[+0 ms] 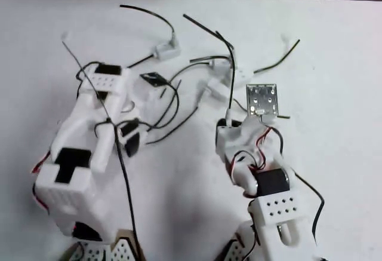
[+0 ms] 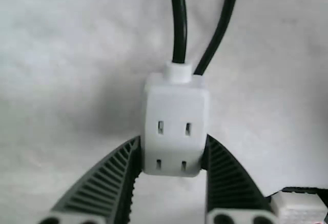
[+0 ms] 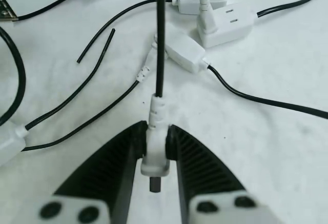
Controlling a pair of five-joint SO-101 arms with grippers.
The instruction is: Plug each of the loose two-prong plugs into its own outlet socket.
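With right gripper (image 3: 155, 131) clamped on the white plug (image 3: 155, 155) over the table (image 3: 287, 172), and left gripper (image 2: 172, 147) closed tight on both sides of the white socket block (image 2: 174, 126), bring the two together slowly. Hold the block steady, turn the plug until it squarely faces one pair of slots (image 2: 160, 127), then push straight and not at an angle. Mind also the black cords (image 3: 77, 98) and other blocks (image 3: 225, 21) lying near, so as not to drag them.
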